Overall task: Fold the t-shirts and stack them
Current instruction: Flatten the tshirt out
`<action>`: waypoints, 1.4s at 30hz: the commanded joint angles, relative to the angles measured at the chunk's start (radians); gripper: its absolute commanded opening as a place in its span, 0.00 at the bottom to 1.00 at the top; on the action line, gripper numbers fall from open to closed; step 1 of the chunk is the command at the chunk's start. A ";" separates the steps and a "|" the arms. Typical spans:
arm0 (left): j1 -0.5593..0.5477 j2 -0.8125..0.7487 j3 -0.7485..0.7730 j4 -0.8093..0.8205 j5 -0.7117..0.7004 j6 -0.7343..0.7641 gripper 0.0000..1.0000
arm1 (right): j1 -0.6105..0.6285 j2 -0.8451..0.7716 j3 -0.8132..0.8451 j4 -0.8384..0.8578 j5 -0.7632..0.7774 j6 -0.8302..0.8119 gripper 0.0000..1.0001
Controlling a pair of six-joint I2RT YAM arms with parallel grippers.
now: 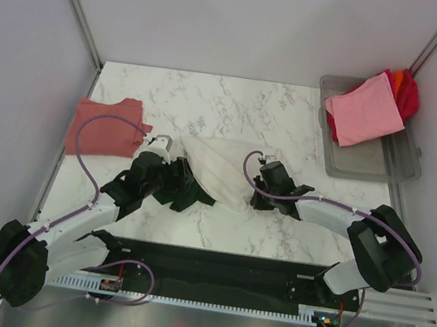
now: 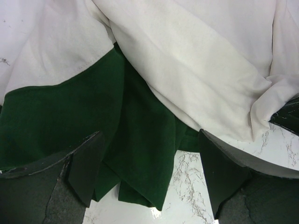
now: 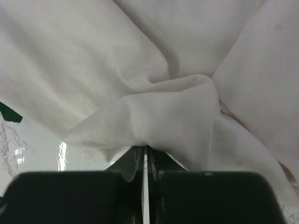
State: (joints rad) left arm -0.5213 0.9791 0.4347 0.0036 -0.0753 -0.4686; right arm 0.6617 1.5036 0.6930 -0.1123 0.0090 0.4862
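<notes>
Scene: a white marble table (image 1: 290, 125), with two arms reaching in from its near edge toward a bundle of cloth at the middle.
Cream-white t-shirt (image 1: 217, 173): lies rumpled at the centre of the table between the two arms, with deep folds running toward the right arm's fingers.
Dark green t-shirt (image 1: 181, 195): lies beneath the cream one on its left side and spills out toward the near edge in loose pleats.
Brick-red t-shirt (image 1: 104, 128): lies flat near the table's left edge, apart from the bundle.
Left gripper (image 2: 149, 135): its fingers are spread wide and hold nothing. The green cloth lies between and just ahead of them, and the cream hem crosses above.
Right gripper (image 3: 145, 154): its fingers are pressed together to a thin slit, pinching a gathered fold of the cream-white t-shirt at their tips.
Tray (image 1: 404, 162): a grey bin at the far right corner holds a pink cloth (image 1: 366, 110) draped over red and orange cloth (image 1: 406, 89).
</notes>
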 commanded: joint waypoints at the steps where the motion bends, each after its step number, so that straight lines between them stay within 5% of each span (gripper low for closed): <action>1: 0.000 0.000 0.036 0.038 -0.001 0.044 0.89 | 0.018 -0.019 0.042 -0.035 0.065 -0.012 0.00; 11: -0.002 0.013 0.038 0.039 0.020 0.028 0.89 | 0.018 -0.524 0.080 -0.542 0.301 0.075 0.00; 17: -0.002 0.018 0.039 0.032 -0.017 0.030 0.91 | 0.010 -0.690 0.256 -0.661 0.423 0.135 0.00; 26: -0.002 0.006 0.108 -0.157 -0.155 -0.022 0.92 | -0.053 -0.570 0.539 -0.760 0.690 0.071 0.00; 37: -0.002 -0.030 0.042 -0.237 -0.049 -0.139 0.85 | -0.137 -0.511 0.494 -0.656 0.615 0.043 0.00; 42: -0.002 0.070 0.075 -0.205 -0.024 -0.134 0.72 | -0.139 -0.531 0.464 -0.638 0.591 0.035 0.00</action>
State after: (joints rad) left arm -0.5213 0.9955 0.4847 -0.2207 -0.1284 -0.5697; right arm 0.5266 0.9977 1.1648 -0.7933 0.6102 0.5415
